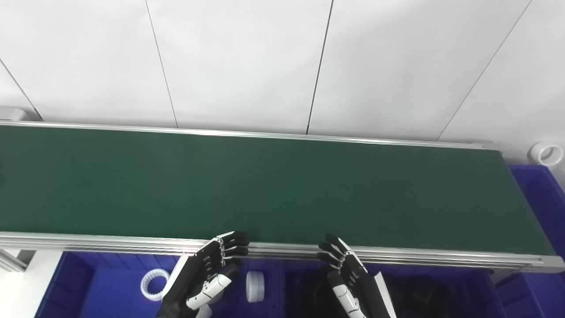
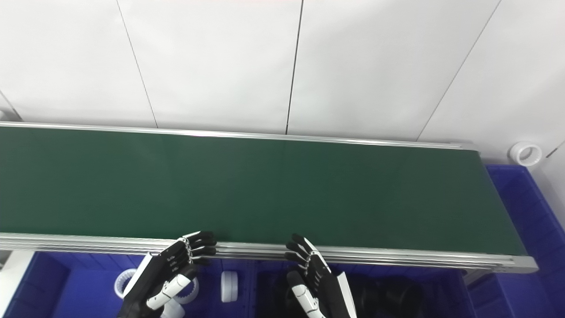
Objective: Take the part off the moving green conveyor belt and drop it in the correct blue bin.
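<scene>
The green conveyor belt (image 1: 273, 185) runs across the whole picture and carries no part that I can see. Both hands hover just below its near rail, over the blue bins. My left hand (image 1: 201, 276) is open, fingers spread toward the rail, holding nothing. My right hand (image 1: 351, 276) is open too, fingers apart and empty. Under the left hand, the left blue bin (image 1: 101, 287) holds white ring parts: a toothed ring (image 1: 154, 284) and a white disc on edge (image 1: 255, 286). The bin under the right hand (image 1: 441, 291) holds dark parts.
The silver near rail (image 1: 397, 255) separates the hands from the belt. Another blue bin (image 1: 540, 194) stands past the belt's right end, with a white ring (image 1: 547, 153) on the floor behind it. A white panelled wall lies beyond the belt.
</scene>
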### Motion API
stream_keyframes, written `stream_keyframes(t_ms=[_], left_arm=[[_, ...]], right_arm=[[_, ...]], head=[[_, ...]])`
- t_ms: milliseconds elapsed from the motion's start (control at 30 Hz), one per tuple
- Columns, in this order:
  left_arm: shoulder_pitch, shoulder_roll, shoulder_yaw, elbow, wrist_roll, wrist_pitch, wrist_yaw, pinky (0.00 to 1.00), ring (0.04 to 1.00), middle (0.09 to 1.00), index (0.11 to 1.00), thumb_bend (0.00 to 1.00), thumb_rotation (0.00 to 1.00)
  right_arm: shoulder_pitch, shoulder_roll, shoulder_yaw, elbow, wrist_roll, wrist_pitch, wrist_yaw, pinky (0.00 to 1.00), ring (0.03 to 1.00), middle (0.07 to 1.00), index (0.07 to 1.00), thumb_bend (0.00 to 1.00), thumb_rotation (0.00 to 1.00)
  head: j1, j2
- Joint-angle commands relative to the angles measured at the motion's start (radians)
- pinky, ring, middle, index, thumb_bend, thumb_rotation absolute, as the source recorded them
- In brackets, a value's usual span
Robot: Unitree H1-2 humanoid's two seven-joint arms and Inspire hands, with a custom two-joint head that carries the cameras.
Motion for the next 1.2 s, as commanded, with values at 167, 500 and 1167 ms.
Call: stream_keyframes(t_ms=[167,500,1167], left_arm=[[-0.006,-0.001,-0.003,-0.021,-0.014,-0.035,-0.011,0.66,0.738,0.781,0.786,0.74,0.66],[-0.006,-0.001,-0.003,-0.019,-0.014,-0.039,-0.011,0.66,0.737,0.78,0.786,0.73,0.66],[-0.01,-0.002,-0.003,-0.006,-0.012,-0.043,-0.011,0.66,0.734,0.777,0.784,0.72,0.64]], right_arm=[[0.002,0.004,0.002,-0.031,0.009,-0.021,0.007,0.72,0.795,0.841,0.883,0.57,0.76],[0.003,0.005,0.002,-0.03,0.006,-0.022,0.005,0.71,0.793,0.839,0.884,0.57,0.77],[-0.003,0.005,0.002,-0.018,0.004,-0.028,0.005,0.71,0.794,0.837,0.88,0.55,0.76]], head=[[0.001,0.002],[0.003,0.003],[0.011,-0.013]])
